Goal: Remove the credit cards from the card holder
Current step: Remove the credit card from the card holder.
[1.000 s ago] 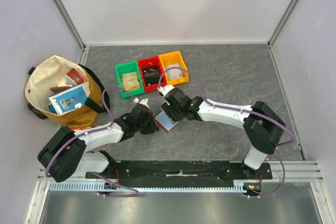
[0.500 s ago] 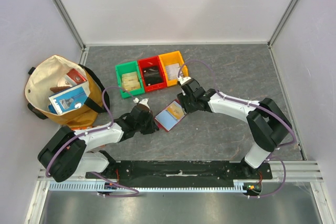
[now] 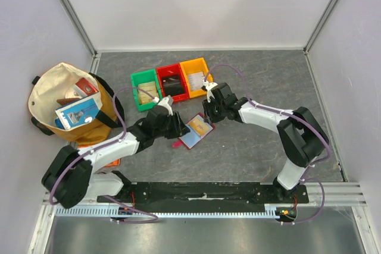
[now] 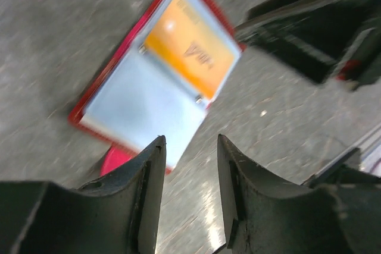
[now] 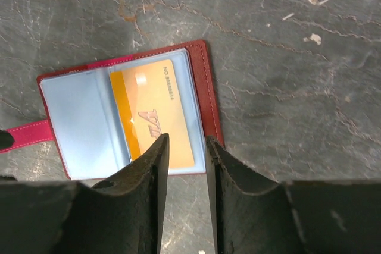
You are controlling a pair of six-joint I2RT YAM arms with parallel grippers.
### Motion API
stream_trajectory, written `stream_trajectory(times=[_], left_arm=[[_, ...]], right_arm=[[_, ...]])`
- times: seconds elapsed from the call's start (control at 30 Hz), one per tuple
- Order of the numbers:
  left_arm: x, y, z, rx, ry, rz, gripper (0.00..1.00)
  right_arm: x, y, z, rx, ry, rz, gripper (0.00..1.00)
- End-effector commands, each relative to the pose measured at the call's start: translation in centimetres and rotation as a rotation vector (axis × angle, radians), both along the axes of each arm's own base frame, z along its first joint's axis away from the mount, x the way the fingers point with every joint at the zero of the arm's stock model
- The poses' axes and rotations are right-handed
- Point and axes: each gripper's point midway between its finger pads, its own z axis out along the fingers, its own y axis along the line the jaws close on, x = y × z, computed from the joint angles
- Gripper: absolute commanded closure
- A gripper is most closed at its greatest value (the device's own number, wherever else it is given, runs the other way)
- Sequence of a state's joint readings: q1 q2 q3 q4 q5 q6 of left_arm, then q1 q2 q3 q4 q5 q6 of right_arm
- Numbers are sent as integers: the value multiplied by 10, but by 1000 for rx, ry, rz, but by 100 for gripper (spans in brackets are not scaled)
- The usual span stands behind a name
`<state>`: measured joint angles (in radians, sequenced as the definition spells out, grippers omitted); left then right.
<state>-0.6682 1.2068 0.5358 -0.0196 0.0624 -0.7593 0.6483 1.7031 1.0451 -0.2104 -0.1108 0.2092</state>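
The dark-red card holder (image 3: 194, 132) lies open on the grey table between my two grippers. Its pale blue sleeves face up and an orange card (image 5: 152, 111) sits in one sleeve. The holder also shows in the left wrist view (image 4: 134, 102) and the right wrist view (image 5: 77, 120). My left gripper (image 3: 178, 127) is open and empty at the holder's left edge, seen in its wrist view (image 4: 190, 147). My right gripper (image 3: 206, 115) is slightly open and empty, just above the holder's far-right edge next to the card (image 5: 187, 144).
A green bin (image 3: 146, 90), a red bin (image 3: 171, 82) and a yellow bin (image 3: 197, 76) stand in a row behind the grippers. A cloth bag (image 3: 68, 102) with boxes stands at the left. The holder's red strap (image 5: 24, 135) sticks out sideways.
The holder went from lifted and half folded under my right gripper to lying open on the table. My right gripper drew back toward the bins. My left gripper moved up and toward the bins, still beside the holder.
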Motion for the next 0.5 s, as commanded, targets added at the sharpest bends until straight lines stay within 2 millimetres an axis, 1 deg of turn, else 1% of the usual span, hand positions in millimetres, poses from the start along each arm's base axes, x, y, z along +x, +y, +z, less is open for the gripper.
stream_trajectory(times=[0.0,0.07,0.17,0.23,0.37,0.4,0.43,0.47], left_arm=[[29,-41,32,-161,-36,-43,55],[36,-48,25,-177,-14,-34,55],[40,-54,11,-191,26,-17,56],[41,-55,3,-198,48,-8,57],[37,-53,-13,-189,85,1,57],[36,-52,-15,-194,89,7,57],[34,-51,-18,-198,101,16,57],[34,-50,-20,-202,101,25,57]], right_arm=[[11,18,-2,103,13,47,64],[14,18,-8,110,21,41,65],[8,16,-19,106,47,44,67],[1,12,-26,103,75,35,68],[-23,8,-39,139,146,15,71],[-27,6,-41,144,157,-3,71],[-35,0,-48,139,174,-19,71],[-37,-2,-47,147,181,-41,71]])
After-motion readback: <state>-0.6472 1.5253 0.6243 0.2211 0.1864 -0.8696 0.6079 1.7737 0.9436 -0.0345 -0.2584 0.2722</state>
